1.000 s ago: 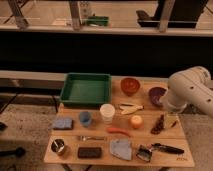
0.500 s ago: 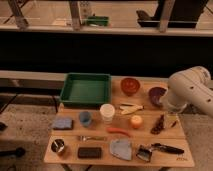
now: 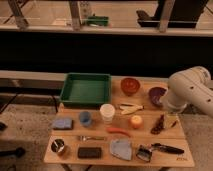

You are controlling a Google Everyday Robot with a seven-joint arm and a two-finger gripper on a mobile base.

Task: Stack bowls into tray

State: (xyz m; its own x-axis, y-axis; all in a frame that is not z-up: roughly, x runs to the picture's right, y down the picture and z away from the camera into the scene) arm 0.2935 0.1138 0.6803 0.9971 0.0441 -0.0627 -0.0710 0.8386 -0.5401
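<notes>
Two bowls, both on the worktop [image 3: 150, 136], neither in the tray [image 3: 64, 91].

- Red bowl [image 3: 130, 85]: upper middle of frame, just right of the tray, upright, mouth up.
- Purple bowl [image 3: 156, 95]: right of the red one and slightly lower in frame, apart from it, also mouth up. Its right edge is hidden by the white arm [image 3: 192, 90].
- Tray: green, upper left of the worktop, nothing visible inside it.
- Hand [image 3: 172, 119]: right side of frame, at the lower end of the arm, below and just right of the purple bowl. Cannot tell whether it is apart or together; it does not look to be holding anything.

Judgement on layout: both bowls stand open side up next to the tray, which suits nesting one in the other and makes for a short carry left. The arm sits nearest the purple bowl, so that one looks like the likely first pick. The white cup [image 3: 107, 112] and blue cup [image 3: 85, 118] stand lower, in the middle row, out of the line between bowls and tray. Small items fill the lower rows and play no part in the task.

Writing: none legible. A faint mark shows at the worktop's lower right corner, too small to read. No brand shows on the bowls, tray or arm.
</notes>
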